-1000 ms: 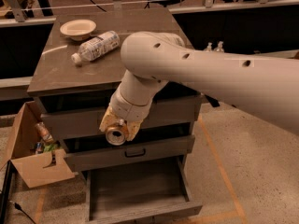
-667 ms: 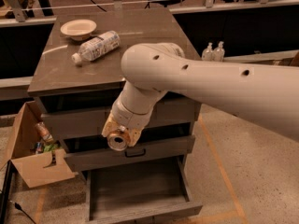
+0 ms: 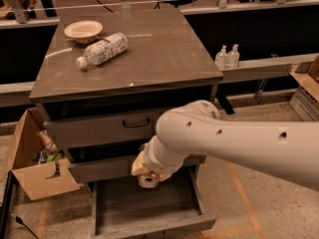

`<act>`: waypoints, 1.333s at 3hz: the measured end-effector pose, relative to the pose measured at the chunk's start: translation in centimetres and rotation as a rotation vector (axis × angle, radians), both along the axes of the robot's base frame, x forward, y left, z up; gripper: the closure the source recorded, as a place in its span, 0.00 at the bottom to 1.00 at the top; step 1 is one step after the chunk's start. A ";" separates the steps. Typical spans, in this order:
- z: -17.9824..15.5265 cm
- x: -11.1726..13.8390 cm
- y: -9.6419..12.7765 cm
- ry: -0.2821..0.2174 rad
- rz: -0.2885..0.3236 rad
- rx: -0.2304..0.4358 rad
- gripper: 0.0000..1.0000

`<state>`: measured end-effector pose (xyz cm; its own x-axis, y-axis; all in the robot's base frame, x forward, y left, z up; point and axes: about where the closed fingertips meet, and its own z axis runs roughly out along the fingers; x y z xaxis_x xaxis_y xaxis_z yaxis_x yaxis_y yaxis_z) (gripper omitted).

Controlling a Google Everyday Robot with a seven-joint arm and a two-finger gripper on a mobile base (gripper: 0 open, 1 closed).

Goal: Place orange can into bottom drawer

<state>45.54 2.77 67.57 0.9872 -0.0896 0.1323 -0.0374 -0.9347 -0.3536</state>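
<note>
The orange can (image 3: 148, 181) shows only its silver end and a bit of orange label, held at the tip of my gripper (image 3: 147, 176). My gripper is shut on it and hangs just above the back of the open bottom drawer (image 3: 144, 210), in front of the middle drawer's face. The bottom drawer is pulled out, a shallow grey box with a plank floor, nothing in it. My white arm (image 3: 239, 143) reaches in from the right, with the gripper's fingers in view around the can.
A clear water bottle (image 3: 102, 49) lies on the cabinet top (image 3: 164, 54) beside a pale bowl (image 3: 83, 31). An open cardboard box (image 3: 35, 168) stands at the cabinet's left. Two small bottles (image 3: 227, 57) stand on a ledge at the right.
My arm has lowered and moved right with the can, from the middle drawer's height down to just above the open bottom drawer.
</note>
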 end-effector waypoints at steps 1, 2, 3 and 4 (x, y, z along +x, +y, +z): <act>-4.8 0.0 -1.6 -0.044 0.041 0.009 1.00; -9.6 1.3 -2.0 -0.064 0.053 0.065 1.00; -16.2 1.8 -2.0 -0.032 0.045 0.083 1.00; -16.2 1.8 -2.0 -0.032 0.045 0.083 1.00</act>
